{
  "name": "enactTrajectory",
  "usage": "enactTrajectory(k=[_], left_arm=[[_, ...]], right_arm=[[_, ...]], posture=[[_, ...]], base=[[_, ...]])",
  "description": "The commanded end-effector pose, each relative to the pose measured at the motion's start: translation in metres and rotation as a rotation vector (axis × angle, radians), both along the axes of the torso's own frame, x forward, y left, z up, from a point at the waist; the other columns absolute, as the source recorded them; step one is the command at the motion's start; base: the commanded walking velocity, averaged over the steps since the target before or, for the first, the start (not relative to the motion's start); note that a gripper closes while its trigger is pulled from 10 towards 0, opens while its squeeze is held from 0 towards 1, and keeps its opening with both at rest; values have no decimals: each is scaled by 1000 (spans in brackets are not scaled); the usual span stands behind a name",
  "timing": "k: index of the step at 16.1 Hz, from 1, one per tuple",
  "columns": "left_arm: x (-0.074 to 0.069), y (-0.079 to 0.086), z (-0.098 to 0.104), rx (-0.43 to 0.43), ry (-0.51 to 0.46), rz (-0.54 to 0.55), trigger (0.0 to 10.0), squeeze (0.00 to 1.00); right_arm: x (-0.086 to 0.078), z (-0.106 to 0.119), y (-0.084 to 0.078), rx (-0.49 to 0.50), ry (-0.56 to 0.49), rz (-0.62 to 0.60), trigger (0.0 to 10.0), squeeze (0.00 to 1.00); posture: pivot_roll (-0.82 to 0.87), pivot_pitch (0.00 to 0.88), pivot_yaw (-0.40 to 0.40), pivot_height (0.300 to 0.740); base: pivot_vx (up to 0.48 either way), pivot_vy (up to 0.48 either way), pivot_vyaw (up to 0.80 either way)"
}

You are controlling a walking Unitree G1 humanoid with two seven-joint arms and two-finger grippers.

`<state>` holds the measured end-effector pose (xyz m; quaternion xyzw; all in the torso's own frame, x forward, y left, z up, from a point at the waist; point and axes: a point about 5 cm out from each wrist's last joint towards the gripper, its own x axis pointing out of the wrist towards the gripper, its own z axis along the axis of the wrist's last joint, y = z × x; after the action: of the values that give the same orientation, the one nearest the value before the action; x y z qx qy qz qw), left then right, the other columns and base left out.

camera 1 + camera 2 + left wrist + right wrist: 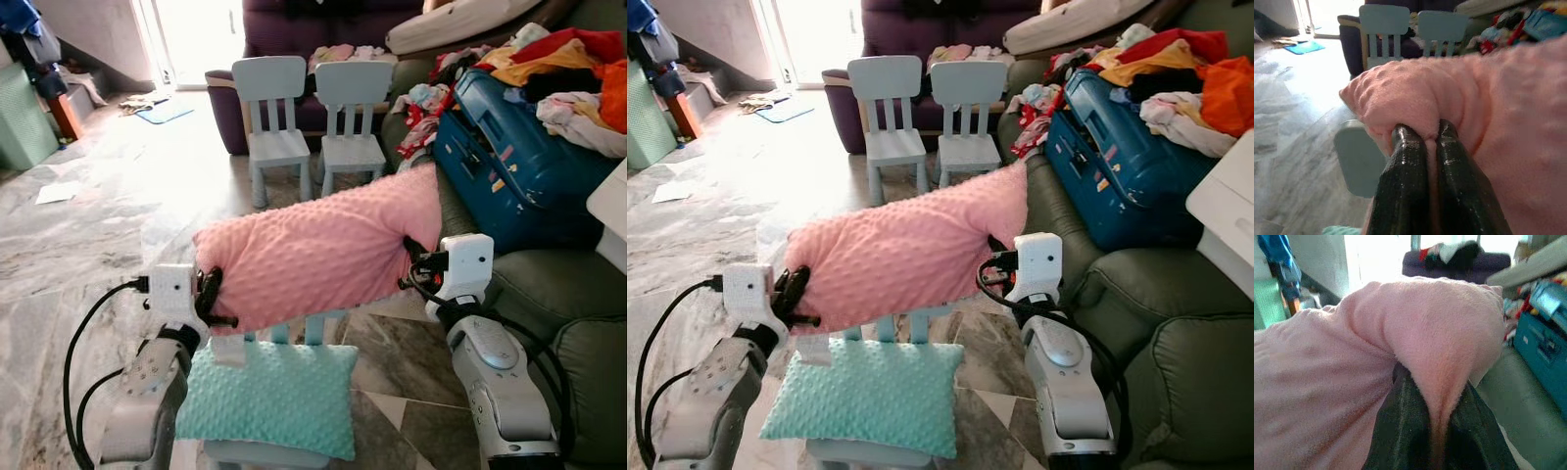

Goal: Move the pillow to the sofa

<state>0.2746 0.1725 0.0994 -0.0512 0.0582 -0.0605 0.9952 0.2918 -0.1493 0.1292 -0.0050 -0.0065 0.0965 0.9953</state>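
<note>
Gripping a pink pillow [323, 250] by its ends, left pincer [210, 299] and right pincer [415, 262] hold it slanted, higher on the right, green sofa [549, 294] at three o'clock.

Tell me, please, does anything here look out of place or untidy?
Yes. The green sofa is cluttered: a blue suitcase lies tilted on it with loose clothes heaped over it, leaving little room. The pink pillow hangs slanted between the left gripper and right gripper, higher on the right.
</note>
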Motion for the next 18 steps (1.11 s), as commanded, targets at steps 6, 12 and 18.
enactTrajectory(k=[6,12,18], left_arm=[[5,5,10,-115,16,105,10000,0],[-2,0,12,-102,41,73,10000,0],[-4,-8,19,-146,-8,20,10000,0]], right_arm=[[11,-2,-18,76,119,-98,10000,0],[9,3,-22,8,103,-82,10000,0],[0,1,-20,-24,115,-74,10000,0]], posture=[[-127,0,-26,740],[-137,0,-48,740],[-148,15,-39,740]], base=[[0,0,0],[0,0,0],[0,0,0]])
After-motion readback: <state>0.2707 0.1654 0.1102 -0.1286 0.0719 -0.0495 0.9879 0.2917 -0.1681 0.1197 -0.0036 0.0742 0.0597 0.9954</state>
